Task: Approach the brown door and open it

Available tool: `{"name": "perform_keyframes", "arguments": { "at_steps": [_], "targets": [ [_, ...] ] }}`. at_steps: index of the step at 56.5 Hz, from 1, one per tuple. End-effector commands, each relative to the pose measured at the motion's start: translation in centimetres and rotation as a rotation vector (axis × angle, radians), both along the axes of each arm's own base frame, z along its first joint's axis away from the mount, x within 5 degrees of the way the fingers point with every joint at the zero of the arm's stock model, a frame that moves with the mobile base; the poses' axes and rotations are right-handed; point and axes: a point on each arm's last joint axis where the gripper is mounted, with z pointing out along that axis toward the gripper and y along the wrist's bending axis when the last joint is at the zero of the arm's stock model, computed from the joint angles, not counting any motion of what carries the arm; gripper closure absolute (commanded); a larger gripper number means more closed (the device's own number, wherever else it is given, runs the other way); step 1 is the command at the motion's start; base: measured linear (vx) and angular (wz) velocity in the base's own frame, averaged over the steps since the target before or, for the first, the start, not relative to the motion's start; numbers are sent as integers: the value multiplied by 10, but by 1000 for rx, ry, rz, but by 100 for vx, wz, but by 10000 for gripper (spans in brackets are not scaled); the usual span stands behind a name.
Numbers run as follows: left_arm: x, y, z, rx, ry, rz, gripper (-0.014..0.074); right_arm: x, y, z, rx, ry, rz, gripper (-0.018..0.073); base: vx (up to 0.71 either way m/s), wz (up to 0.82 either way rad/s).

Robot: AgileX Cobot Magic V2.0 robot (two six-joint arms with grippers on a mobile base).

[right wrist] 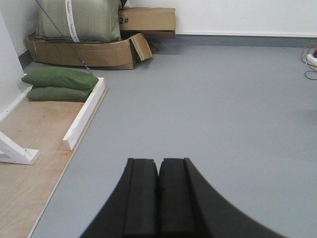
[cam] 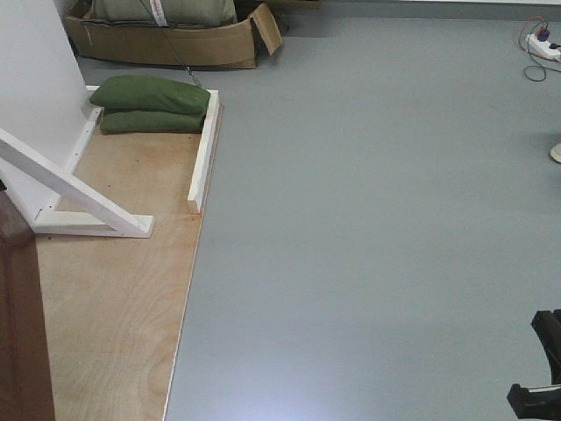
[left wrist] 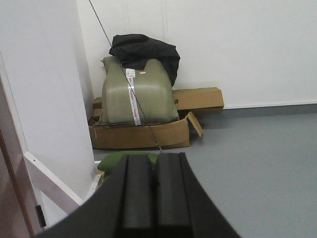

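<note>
A strip of the brown door [cam: 22, 324] shows at the bottom left of the front view, glossy reddish-brown, standing on the plywood base. Its edge also shows at the lower left of the left wrist view [left wrist: 9, 198], next to a white panel. The handle, keys and latch plate are out of view. My left gripper [left wrist: 153, 157] is shut and empty, pointing toward the far corner. My right gripper [right wrist: 158, 161] is shut and empty over the grey floor, well right of the door. A black part of the right arm [cam: 539, 368] shows at the front view's bottom right.
A white support frame with a diagonal brace [cam: 83, 197] stands on the plywood base [cam: 114, 298]. Two green sandbags [cam: 153, 103] lie at its back. A cardboard box with an olive sack [left wrist: 136, 94] stands in the corner. A power strip [cam: 543, 44] lies far right on the grey floor [cam: 377, 219].
</note>
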Motion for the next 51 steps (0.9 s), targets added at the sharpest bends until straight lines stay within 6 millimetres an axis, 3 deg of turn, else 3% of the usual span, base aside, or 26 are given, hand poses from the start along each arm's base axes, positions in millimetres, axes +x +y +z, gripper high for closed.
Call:
{"name": "perform_keyframes", "arguments": {
  "at_steps": [1, 12, 18, 25, 27, 42, 51],
  "targets": [
    [-2, -1, 17, -9, -119, -17, 600, 2, -1, 6, -7, -83, -5, 559, 0, 0],
    [-2, -2, 18, -8, -129, -18, 600, 2, -1, 6, -7, -80, -5, 559, 0, 0],
    [-1, -3, 31, -8, -194, -32, 600, 2, -1, 6, -7, -80, -5, 559, 0, 0],
    [-4, -4, 70, -6, -319, -44, 600, 2, -1, 6, -7, -80, -5, 559, 0, 0],
    [-7, -4, 89, 4, -367, -43, 600, 2, -1, 6, -7, -80, -5, 559, 0, 0],
    [-17, -2, 183, 256, -533, 78, 600, 2, -1, 6, -7, -80, -5, 559, 0, 0],
    [-28, -2, 220, 431, -618, 162, 600, 2, -1, 6, -7, -80, -5, 559, 0, 0]
  ]
}}
